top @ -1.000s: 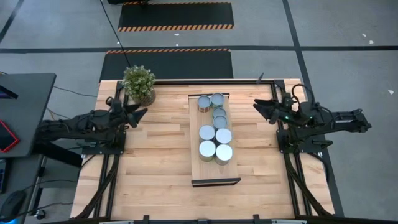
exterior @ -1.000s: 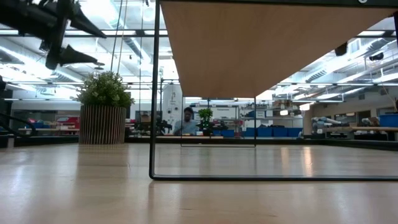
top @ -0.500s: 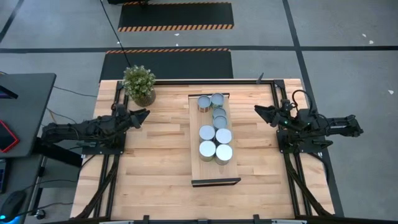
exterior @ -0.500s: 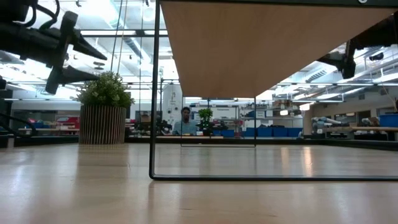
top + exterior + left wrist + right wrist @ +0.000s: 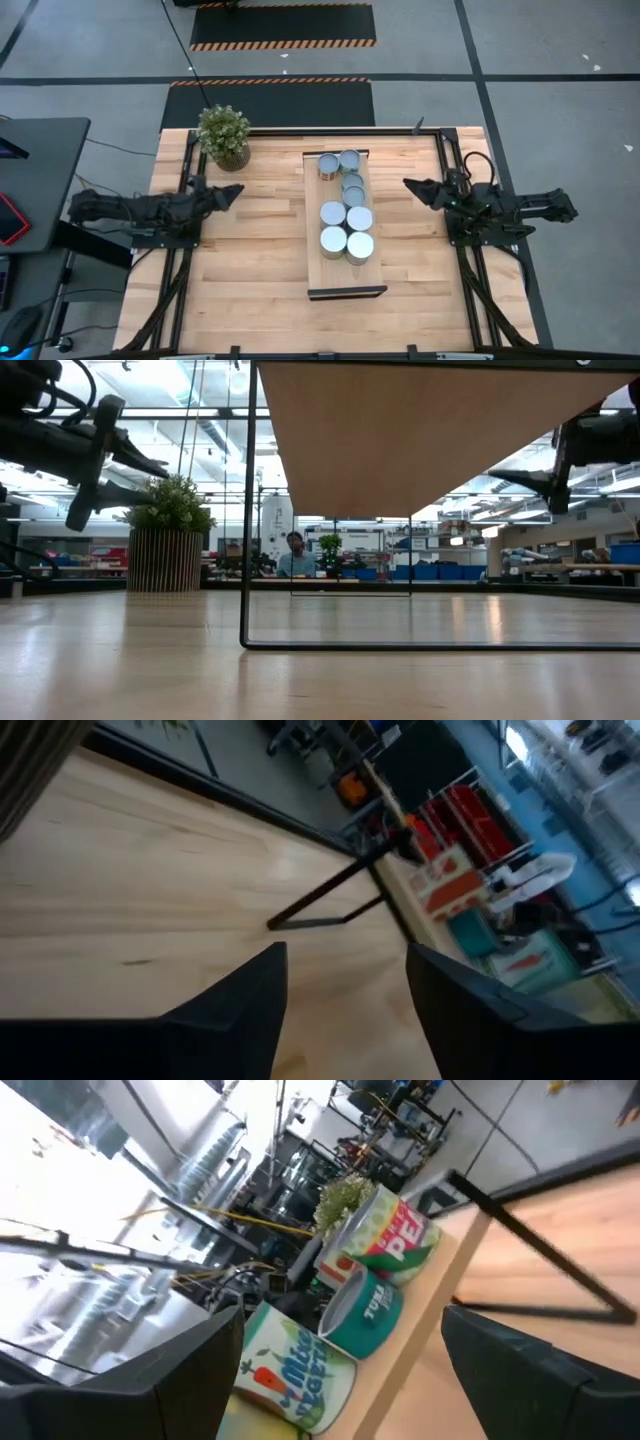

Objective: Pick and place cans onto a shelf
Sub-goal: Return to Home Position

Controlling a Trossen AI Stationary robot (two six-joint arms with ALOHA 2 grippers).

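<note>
Several cans (image 5: 346, 205) with silvery round tops stand on the shelf (image 5: 316, 270), a long light-wood board on a black wire frame at the table's middle. The right wrist view shows their green and teal labels (image 5: 372, 1312). In the low view only the shelf's underside (image 5: 430, 430) shows. My left gripper (image 5: 236, 188) hovers level above the table's left part, pointing at the shelf, open with nothing between its fingers (image 5: 250, 1010). My right gripper (image 5: 407, 185) hovers level on the right, facing the cans, open and bare.
A potted green plant (image 5: 223, 135) stands at the table's far left corner, just beyond my left gripper. Bare plank tabletop (image 5: 255, 250) lies on both sides of the shelf. A dark desk (image 5: 40, 170) stands off the table's left edge.
Both arms have sunk, each rolling somewhat about its pointing line. My left gripper's fingers have come closer together while staying apart. My right gripper has kept its wide gap. The cans and shelf have not moved.
</note>
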